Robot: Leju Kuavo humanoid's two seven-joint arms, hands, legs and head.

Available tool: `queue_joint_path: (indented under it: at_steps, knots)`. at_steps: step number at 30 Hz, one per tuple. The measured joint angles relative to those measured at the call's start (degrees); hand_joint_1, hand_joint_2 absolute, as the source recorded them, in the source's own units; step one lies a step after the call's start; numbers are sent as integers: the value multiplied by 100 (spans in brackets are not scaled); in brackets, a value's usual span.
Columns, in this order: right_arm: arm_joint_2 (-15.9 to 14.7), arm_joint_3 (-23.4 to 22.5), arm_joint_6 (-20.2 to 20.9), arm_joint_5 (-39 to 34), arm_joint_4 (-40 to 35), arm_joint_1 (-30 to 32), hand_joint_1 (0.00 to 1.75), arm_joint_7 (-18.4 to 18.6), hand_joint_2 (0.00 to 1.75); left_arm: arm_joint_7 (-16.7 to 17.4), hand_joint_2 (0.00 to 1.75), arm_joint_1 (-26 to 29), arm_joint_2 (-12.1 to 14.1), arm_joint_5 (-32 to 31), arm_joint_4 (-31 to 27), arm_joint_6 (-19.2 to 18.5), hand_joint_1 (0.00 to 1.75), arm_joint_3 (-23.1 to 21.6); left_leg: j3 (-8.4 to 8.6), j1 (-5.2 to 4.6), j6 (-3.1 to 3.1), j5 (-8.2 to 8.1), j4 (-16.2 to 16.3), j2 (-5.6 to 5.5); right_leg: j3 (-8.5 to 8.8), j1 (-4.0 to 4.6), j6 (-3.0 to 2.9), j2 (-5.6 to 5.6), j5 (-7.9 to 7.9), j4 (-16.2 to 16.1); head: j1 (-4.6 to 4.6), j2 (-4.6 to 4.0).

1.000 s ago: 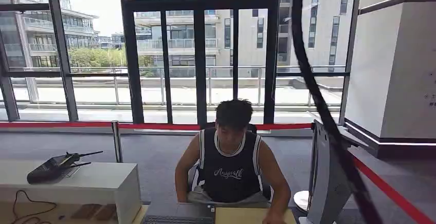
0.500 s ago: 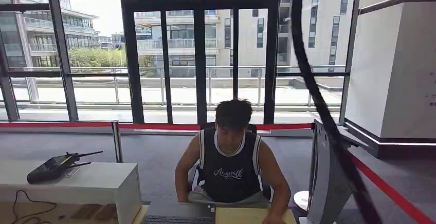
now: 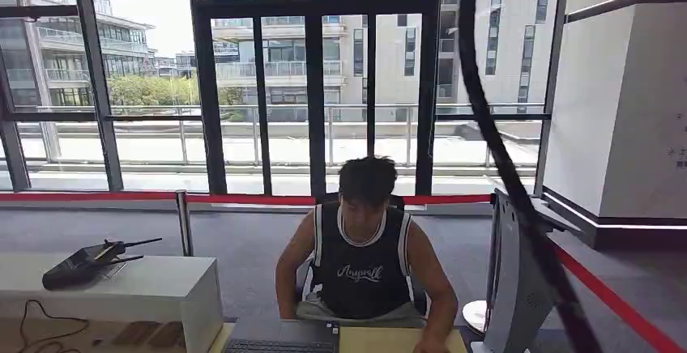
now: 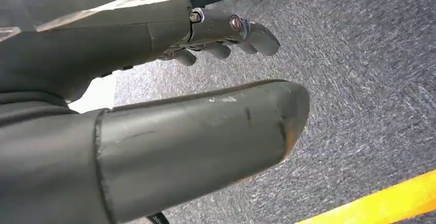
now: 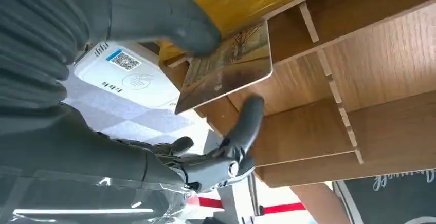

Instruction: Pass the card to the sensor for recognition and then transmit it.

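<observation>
Right hand (image 5: 169, 80) pinching the card (image 5: 226, 67) between thumb and a finger, other fingers spread. Holding it just beside the white sensor (image 5: 128, 77), with the card's near edge overlapping the sensor's rim and the long side running away toward the wooden shelf (image 5: 319, 80). Judging the card needs bringing flat over the sensor. Left hand (image 4: 205, 75) hanging over grey carpet (image 4: 360, 70), fingers apart, holding nothing.

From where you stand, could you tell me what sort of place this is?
Probably a building's reception desk. A seated person faces the robot across a counter, red barrier belts rope off the carpeted lobby, and the right hand holds a card near a white card reader.
</observation>
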Motion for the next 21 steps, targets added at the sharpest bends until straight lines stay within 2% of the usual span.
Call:
queue_joint_path:
  at_steps: [9, 11, 17, 21]
  knots:
    - [72, -13, -2, -28, 87, -51, 175, -9, 175, 4, 0, -1, -31, 0, 0, 42, 0, 0, 0, 0, 0, 0, 0, 0, 0, 0, 0, 0, 0, 0, 0, 0]
    - [88, -15, -6, -28, 109, -53, 169, -9, 175, 4, 0, 0, -33, -2, 0, 42, 0, 0, 0, 0, 0, 0, 0, 0, 0, 0, 0, 0, 0, 0, 2, 0]
    - [118, -18, -68, -22, 144, -59, 175, -9, 175, 13, 0, -2, -37, -7, 0, 42, 0, -2, 0, 0, 0, 0, 0, 0, 0, 0, 0, 0, 0, 0, 2, 0]
    - [153, -24, -336, 7, 140, -71, 175, 0, 175, 15, 0, -2, -42, -15, 0, 42, 0, -2, 1, 0, 0, 0, 0, 0, 0, 0, 0, 0, 0, 1, 0, 0]
